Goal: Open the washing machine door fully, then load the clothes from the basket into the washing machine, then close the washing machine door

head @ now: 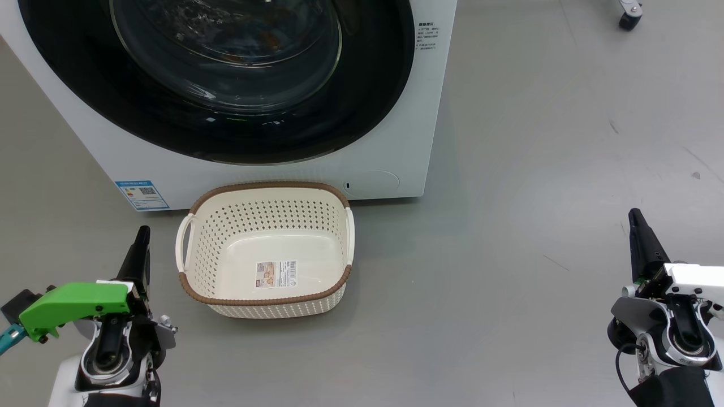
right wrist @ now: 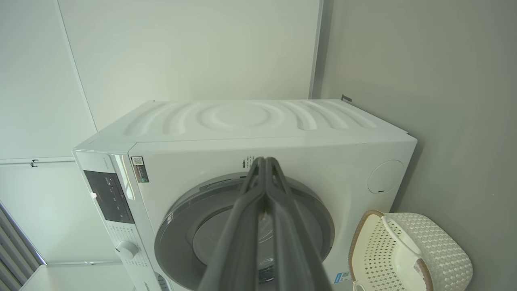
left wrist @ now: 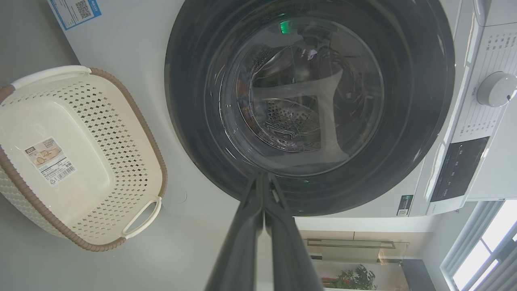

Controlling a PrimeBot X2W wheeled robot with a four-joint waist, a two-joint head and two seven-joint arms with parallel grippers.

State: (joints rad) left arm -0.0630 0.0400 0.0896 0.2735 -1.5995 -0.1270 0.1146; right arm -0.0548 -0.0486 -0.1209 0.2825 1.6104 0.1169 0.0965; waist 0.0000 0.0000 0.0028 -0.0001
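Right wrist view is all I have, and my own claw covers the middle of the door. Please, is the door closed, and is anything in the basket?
Observer: The head view shows the washing machine door closed. Orange-brown patches show behind its glass, possibly the clothes.
Operator: And the basket?
Observer: The basket holds none of them. Only a paper label lies on its floor.
Operator: Where is the left claw?
Observer: The left claw is shut. It is on the basket's left, apart from the handle.
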